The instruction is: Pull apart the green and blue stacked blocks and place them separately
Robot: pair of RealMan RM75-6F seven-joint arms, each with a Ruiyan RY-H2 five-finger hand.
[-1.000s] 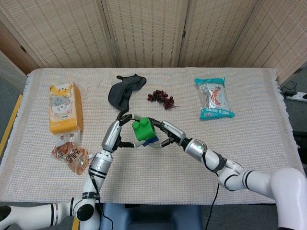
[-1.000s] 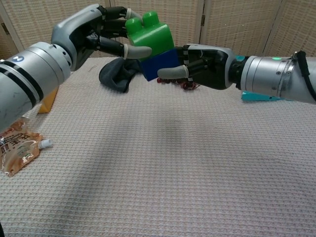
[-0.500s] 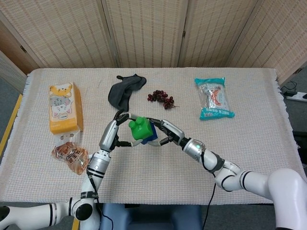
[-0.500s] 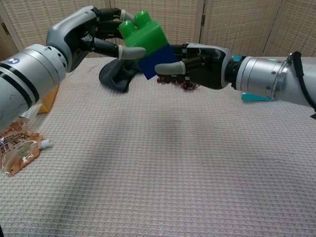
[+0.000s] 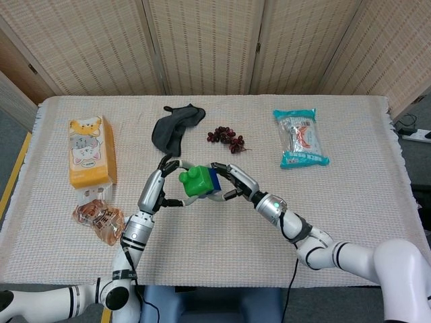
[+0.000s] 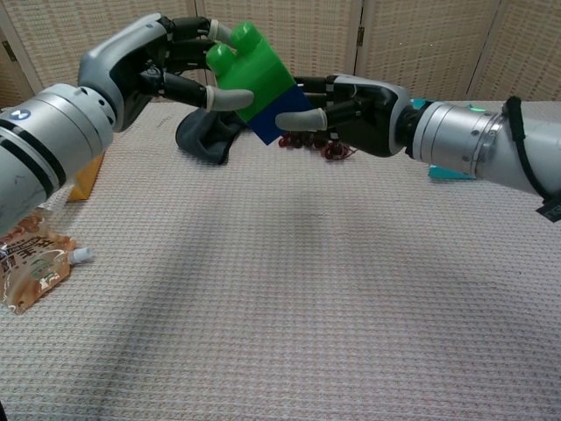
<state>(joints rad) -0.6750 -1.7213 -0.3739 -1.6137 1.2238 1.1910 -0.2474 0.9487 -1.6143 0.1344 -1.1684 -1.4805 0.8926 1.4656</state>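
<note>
The green block (image 6: 249, 68) and the blue block (image 6: 282, 114), seemingly joined and tilted, are held in the air above the bench (image 5: 350, 208), with the green block at 10 o'clock of the blue one in the chest view. The green block is grasped by the left robot hand (image 6: 153, 66) and the blue block by the right robot hand (image 6: 355, 110). Much of the blue block is hidden by fingers. An orange carton (image 5: 90, 152) printed with cartoon cats is seen at 9 o'clock of the blocks; its writing cannot be read. The print on the teal packet (image 5: 301, 138) at 2 o'clock is too small to make out. A dark cloth (image 5: 174, 128) and grapes (image 5: 227, 138) lie at 12 o'clock. A brown-orange printed pouch (image 5: 100, 220) lies beside the carton.
</note>
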